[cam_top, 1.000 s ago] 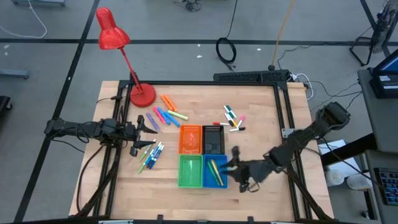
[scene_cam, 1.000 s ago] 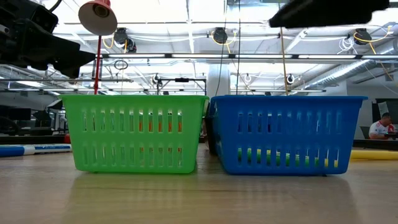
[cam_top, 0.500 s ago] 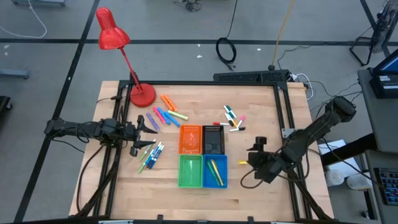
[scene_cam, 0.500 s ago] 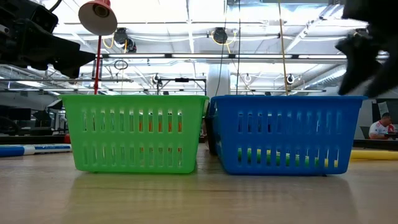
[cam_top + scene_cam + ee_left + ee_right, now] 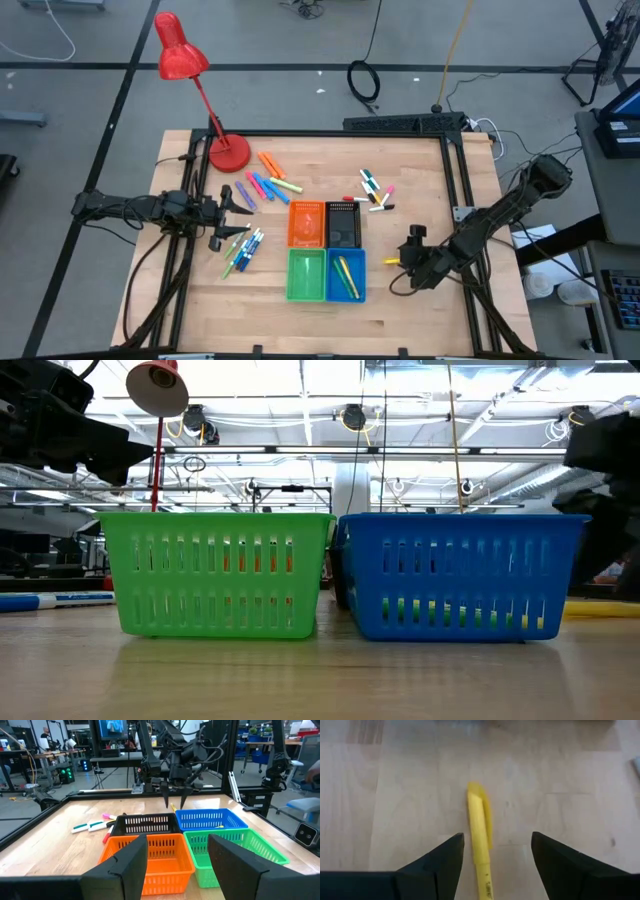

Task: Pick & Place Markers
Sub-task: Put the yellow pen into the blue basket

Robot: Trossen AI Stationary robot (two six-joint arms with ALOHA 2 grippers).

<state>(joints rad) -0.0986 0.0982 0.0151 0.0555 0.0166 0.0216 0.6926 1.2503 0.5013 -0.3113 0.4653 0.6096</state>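
Note:
A yellow marker [image 5: 480, 842] lies flat on the bare wood right of the blue bin [image 5: 345, 277]. My right gripper [image 5: 497, 865] hangs just above it, slanting down. It is open, one finger on each side of the marker, and touches nothing. In the high view this gripper [image 5: 404, 259] is near the table's right front. Another yellow marker [image 5: 347, 275] lies in the blue bin. Loose markers lie in clusters at the far left [image 5: 268, 183], far right [image 5: 376, 190] and left front [image 5: 243, 250]. My left gripper [image 5: 243, 198] waits open at the left edge, pointing level.
Orange [image 5: 307, 223], black [image 5: 343, 222] and green [image 5: 305, 275] bins form a square block with the blue one at the table's middle. A red desk lamp [image 5: 229, 153] stands at the far left corner. Bare wood lies around my right gripper.
My right gripper has left the space over the blue bin, gone toward the table's right edge and come down, rolling and tipping its fingers downward. It now stands over the yellow marker on the wood.

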